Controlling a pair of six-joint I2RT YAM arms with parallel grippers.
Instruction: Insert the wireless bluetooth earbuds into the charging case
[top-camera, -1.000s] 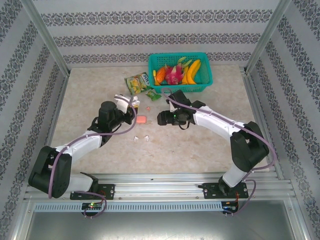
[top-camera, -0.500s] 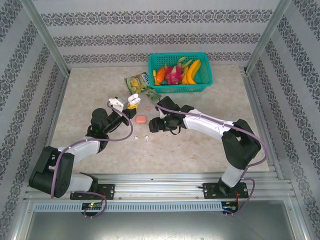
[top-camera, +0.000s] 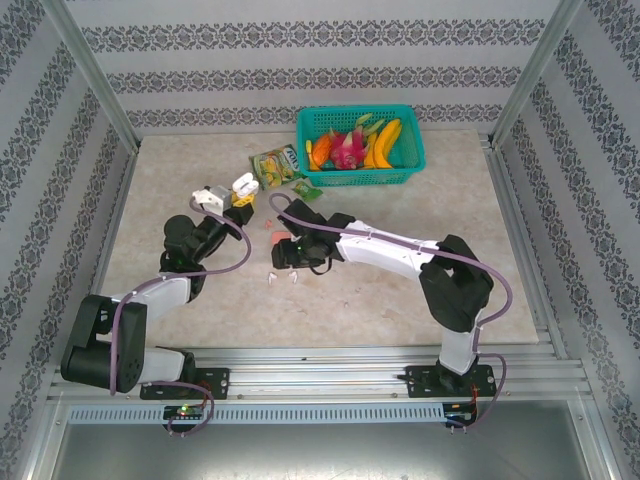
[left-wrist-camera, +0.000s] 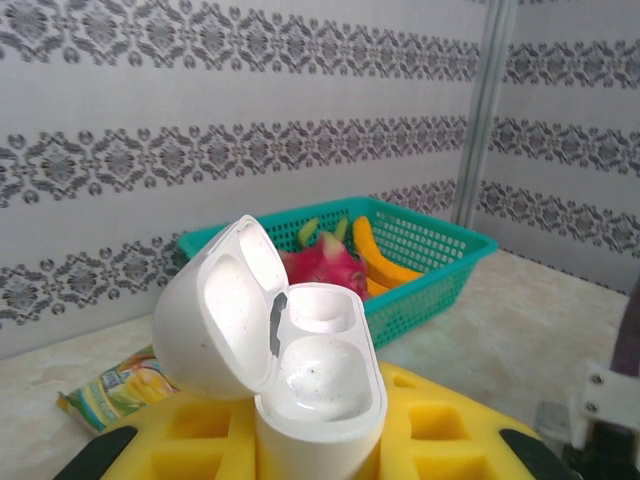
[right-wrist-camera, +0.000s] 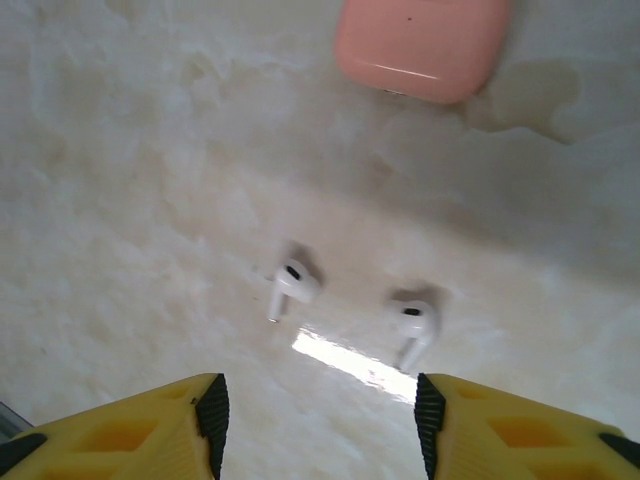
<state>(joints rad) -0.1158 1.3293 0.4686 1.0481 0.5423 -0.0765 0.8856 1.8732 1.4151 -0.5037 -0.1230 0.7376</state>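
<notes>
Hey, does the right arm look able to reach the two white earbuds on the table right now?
Probably yes. The right end effector hangs open right above both white earbuds, bare table around them; the pink case lies beyond, out of the way.

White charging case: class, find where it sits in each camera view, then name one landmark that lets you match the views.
Top external: the white charging case is left of centre, gripped at the tip of the left gripper.
Left wrist: the case stands bottom centre, lid open.
Shared landmark: the teal basket, up and right of the case from above, behind it at the wrist.
</notes>
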